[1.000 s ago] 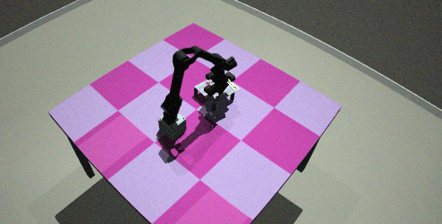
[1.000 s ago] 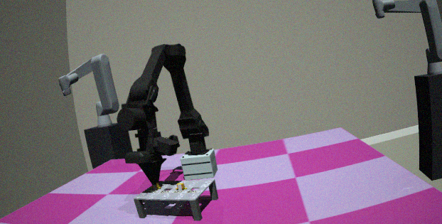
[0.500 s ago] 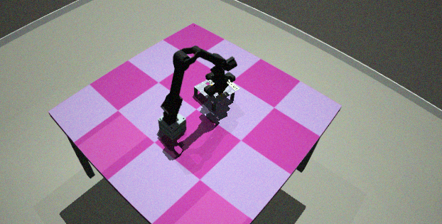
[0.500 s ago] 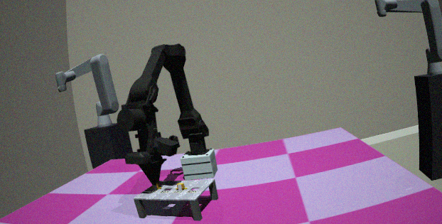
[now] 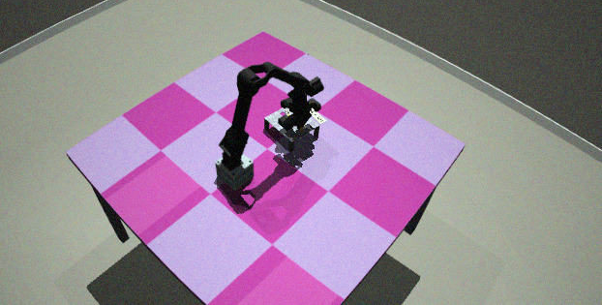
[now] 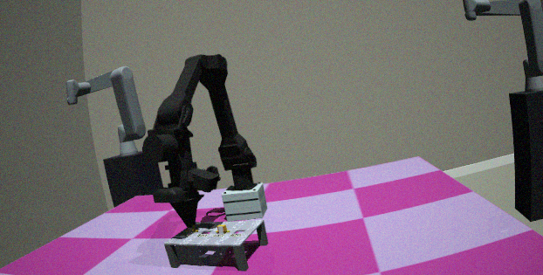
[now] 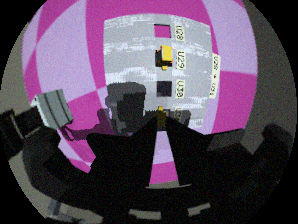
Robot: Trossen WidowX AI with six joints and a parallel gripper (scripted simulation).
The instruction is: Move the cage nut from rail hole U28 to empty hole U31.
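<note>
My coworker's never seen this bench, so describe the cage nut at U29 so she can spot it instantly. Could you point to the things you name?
On the pink and lilac checkered table [image 5: 368,215] [image 6: 314,214], find the low grey rail plate [image 6: 196,240] [image 7: 130,65] on short legs. The yellow-orange cage nut [image 6: 222,229] [image 7: 166,56] sits beside the printed U29 label [image 7: 178,62]. Unlike the other yellow nut [image 7: 161,116], it stands clear of the black fingers [image 6: 191,223].

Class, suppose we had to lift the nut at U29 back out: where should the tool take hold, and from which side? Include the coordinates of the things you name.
From above, closing on opposite sides of the yellow nut's raised body [image 6: 222,229] [image 7: 165,55]. That blocky part stands up from the rail plate [image 6: 209,239] [image 7: 130,35], offering upright faces to squeeze, while the plate around it probably hampers a low sideways approach.
</note>
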